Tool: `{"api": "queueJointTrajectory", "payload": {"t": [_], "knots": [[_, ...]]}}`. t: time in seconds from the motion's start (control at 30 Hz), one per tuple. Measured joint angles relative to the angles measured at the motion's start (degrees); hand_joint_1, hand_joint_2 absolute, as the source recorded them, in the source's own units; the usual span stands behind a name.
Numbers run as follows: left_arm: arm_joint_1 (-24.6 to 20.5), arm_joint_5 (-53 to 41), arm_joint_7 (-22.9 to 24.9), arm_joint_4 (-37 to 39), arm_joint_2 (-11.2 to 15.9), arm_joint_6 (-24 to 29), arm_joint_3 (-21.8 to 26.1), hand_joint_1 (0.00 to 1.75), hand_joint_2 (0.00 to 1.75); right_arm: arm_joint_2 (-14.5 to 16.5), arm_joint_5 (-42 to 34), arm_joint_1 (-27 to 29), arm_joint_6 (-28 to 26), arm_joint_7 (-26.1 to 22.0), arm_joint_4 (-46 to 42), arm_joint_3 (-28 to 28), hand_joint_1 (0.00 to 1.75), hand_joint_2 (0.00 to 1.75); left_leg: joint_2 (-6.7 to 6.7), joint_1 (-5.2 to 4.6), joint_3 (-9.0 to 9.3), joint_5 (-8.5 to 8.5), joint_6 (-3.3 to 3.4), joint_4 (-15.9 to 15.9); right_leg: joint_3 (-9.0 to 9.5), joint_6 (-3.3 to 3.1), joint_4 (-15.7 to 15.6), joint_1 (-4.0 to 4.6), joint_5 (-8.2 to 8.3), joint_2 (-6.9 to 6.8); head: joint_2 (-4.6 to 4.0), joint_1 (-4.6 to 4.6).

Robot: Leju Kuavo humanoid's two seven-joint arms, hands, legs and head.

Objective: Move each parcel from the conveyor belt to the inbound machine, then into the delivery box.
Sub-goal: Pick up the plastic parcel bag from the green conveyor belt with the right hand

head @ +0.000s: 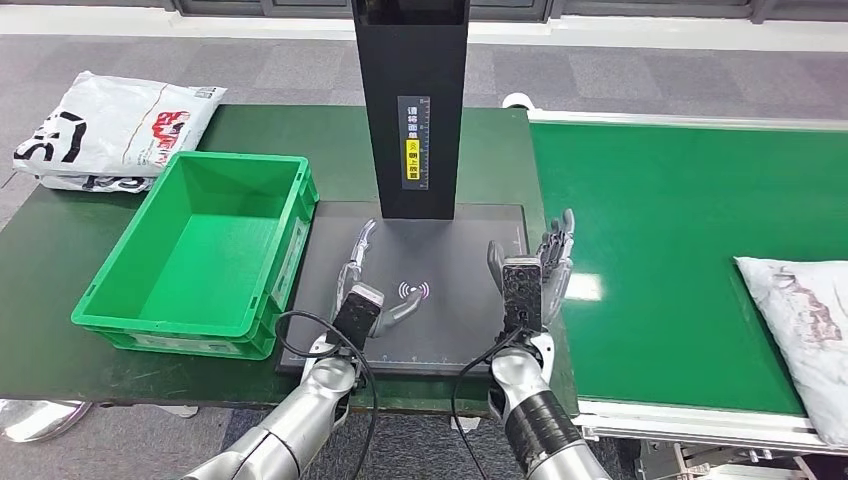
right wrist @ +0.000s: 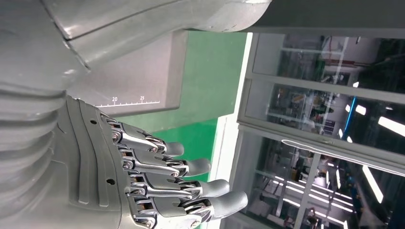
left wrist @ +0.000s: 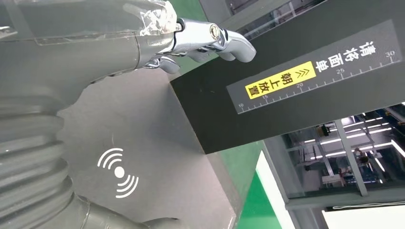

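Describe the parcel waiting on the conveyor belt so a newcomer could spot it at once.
Start at the bright green conveyor belt on the right of the head view. At its near right edge lies a pale grey, crinkled soft parcel, partly cut off by the frame. The white printed bags lie far left, off the belt.

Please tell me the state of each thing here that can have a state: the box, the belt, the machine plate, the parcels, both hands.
green box: empty
conveyor belt: carrying one parcel
scanner plate: bare
left hand: open, above plate
right hand: open, holds nothing
printed bags: lying beside box
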Motion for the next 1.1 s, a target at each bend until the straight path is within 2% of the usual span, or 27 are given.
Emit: {"api": "queueJointTrajectory", "payload": {"t": [0.17, 0.23, 0.3, 0.43, 0.67, 0.87, 0.97, 1.1], "knots": [[-0.5, 0.1, 0.0, 0.4, 0.0, 1.0, 0.5, 0.00, 1.75, -0.6, 1.4, -1.0, -0.5, 0.0, 0.0, 0.0, 0.00, 1.75, 0.00, 0.00, 0.00, 0.00, 0.00, 0.0, 0.00, 0.00, 0.0, 0.00, 0.00, 0.00, 0.00, 0.00], [-1.3, 0.5, 0.0, 1.4, 0.0, 1.6, 1.4, 0.00, 1.75, -0.8, 6.7, -1.4, -0.6, 0.0, 0.0, -1.0, 0.00, 1.75, 0.00, 0.00, 0.01, 0.00, 0.00, 0.0, -0.01, 0.00, 0.0, 0.00, 0.00, 0.00, 0.00, 0.00], [-2.6, 1.3, 0.0, 3.3, 0.0, 1.3, 2.6, 0.00, 1.75, -0.9, 15.5, -1.7, -0.8, 0.0, 0.1, -3.6, 0.00, 1.75, -0.01, 0.00, 0.01, 0.00, 0.00, 0.0, -0.01, 0.00, 0.0, 0.00, 0.01, -0.01, 0.00, 0.00], [-5.0, 3.0, 0.4, 7.8, 0.0, -1.9, 5.0, 0.00, 1.75, -0.9, 31.9, -2.1, -0.9, 0.0, -0.4, -12.5, 0.00, 1.75, -0.04, 0.00, 0.01, 0.01, 0.00, 0.0, 0.01, 0.00, 0.0, 0.00, 0.01, -0.02, 0.00, 0.00], [-8.7, 4.1, 1.8, 12.1, -0.1, -3.0, 8.6, 0.00, 1.75, -0.8, 54.7, -3.6, -0.9, 0.0, -3.3, -34.0, 0.00, 1.75, -0.10, -0.04, -0.02, 0.00, 0.01, 0.0, 0.02, 0.02, 0.0, -0.05, 0.02, -0.04, 0.00, 0.00], [-9.6, 4.0, 3.0, 13.5, 0.6, -2.6, 10.2, 0.00, 1.75, -0.7, 66.1, -4.7, -0.9, 0.6, -6.0, -49.6, 0.00, 1.75, -0.11, -0.05, -0.02, 0.00, 0.01, 0.0, 0.02, 0.02, 0.0, -0.04, 0.02, -0.03, 0.00, 0.00], [-9.5, 4.2, 2.6, 13.8, 1.0, -2.8, 11.4, 0.00, 1.75, -0.7, 70.6, -4.8, -0.9, 4.2, -7.7, -54.5, 0.00, 1.75, -0.10, -0.04, -0.01, 0.00, 0.01, 0.0, 0.01, 0.02, 0.0, -0.03, 0.02, -0.03, 0.00, 0.00], [-8.7, 4.3, 2.3, 13.1, 1.8, -4.5, 12.6, 0.00, 1.75, -1.6, 74.9, -3.8, -0.9, 13.8, -10.6, -56.9, 0.00, 1.75, -0.09, -0.04, -0.01, 0.00, 0.01, 0.0, 0.01, 0.02, 0.0, -0.04, 0.01, -0.02, 0.00, 0.00]]}}
